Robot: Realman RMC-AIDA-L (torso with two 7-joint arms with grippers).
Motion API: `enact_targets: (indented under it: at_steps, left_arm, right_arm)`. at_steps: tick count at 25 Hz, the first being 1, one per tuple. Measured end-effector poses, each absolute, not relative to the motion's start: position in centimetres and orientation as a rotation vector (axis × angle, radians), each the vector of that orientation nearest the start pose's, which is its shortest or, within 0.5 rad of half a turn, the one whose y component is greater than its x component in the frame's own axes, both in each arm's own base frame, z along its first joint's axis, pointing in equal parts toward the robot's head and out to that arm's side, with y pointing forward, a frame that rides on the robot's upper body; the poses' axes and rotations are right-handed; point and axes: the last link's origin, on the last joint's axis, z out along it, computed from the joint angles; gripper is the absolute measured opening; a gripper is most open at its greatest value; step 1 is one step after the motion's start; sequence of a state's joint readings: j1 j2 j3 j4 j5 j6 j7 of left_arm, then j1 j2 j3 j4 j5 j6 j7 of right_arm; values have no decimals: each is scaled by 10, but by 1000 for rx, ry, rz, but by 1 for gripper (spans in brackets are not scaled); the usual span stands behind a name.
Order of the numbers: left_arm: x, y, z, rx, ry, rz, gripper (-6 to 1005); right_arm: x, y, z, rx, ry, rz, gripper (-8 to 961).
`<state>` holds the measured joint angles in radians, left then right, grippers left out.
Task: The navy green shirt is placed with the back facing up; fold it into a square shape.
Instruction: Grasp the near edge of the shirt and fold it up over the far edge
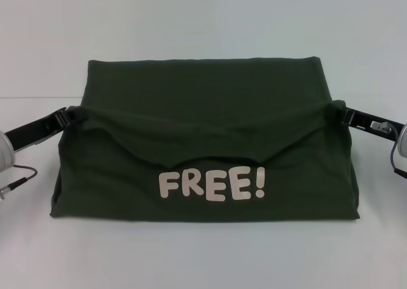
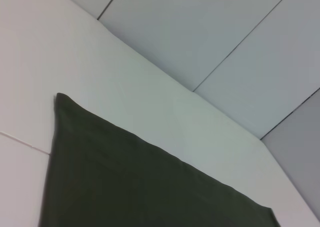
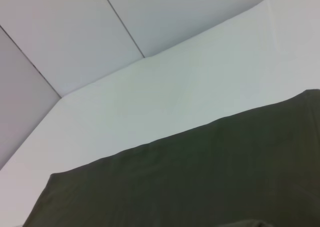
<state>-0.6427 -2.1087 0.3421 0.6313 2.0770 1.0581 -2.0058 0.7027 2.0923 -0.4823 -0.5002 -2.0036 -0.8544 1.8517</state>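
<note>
The navy green shirt (image 1: 203, 149) lies on the white table (image 1: 203, 21). Its near part is lifted and hangs between the two grippers, showing off-white "FREE!" lettering (image 1: 212, 185). My left gripper (image 1: 71, 115) is shut on the cloth's left edge. At the same height, my right gripper (image 1: 336, 110) is shut on the right edge. The raised edge sags in the middle. Both sets of fingertips are buried in cloth. The shirt's flat far part (image 2: 140, 187) is in the lower part of the left wrist view. The right wrist view shows that same far part (image 3: 200, 177).
White tabletop (image 1: 203, 257) surrounds the shirt on all sides. A pale panelled wall (image 2: 210, 32) rises behind the table's far edge. A cable (image 1: 19, 174) hangs by my left arm at the picture's left edge.
</note>
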Motion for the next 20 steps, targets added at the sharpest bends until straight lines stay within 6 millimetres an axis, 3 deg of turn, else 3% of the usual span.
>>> enact_targets:
  at_steps: [8, 20]
  left_arm:
    - [-296, 412, 29, -1814, -1400, -818, 46]
    - [-296, 417, 25, -1751, -1341, -858, 47]
  right_arm:
    - [289, 431, 2, -1890, 1325, 628, 62]
    - [286, 438, 4, -1866, 1301, 616, 62]
